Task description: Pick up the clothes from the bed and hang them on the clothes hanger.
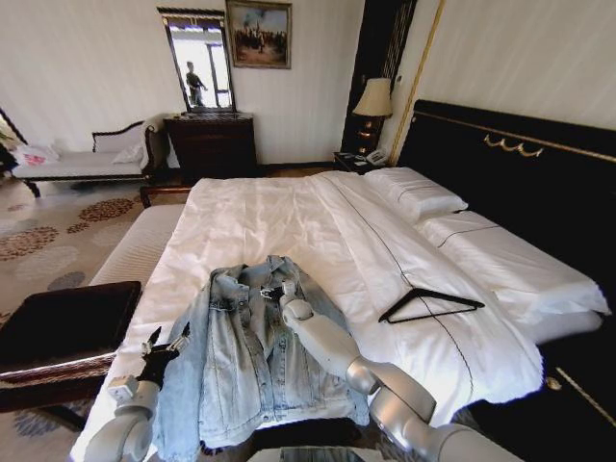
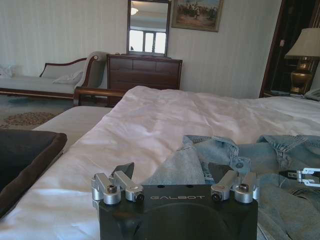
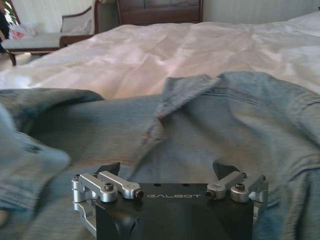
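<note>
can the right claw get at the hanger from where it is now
Probably yes. The right claw, open, sits over the jacket collar, and the hanger lies flat on bare white sheet of the bed off to its right, nothing between them. Whether the arm stretches far enough is unclear.

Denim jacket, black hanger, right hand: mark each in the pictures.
denim jacket point(image 1: 252, 361), head view, front panel below the collar.
black hanger point(image 1: 430, 305), head view, bar of the triangle.
right hand point(image 1: 280, 291), head view, fingertips over the collar.
</note>
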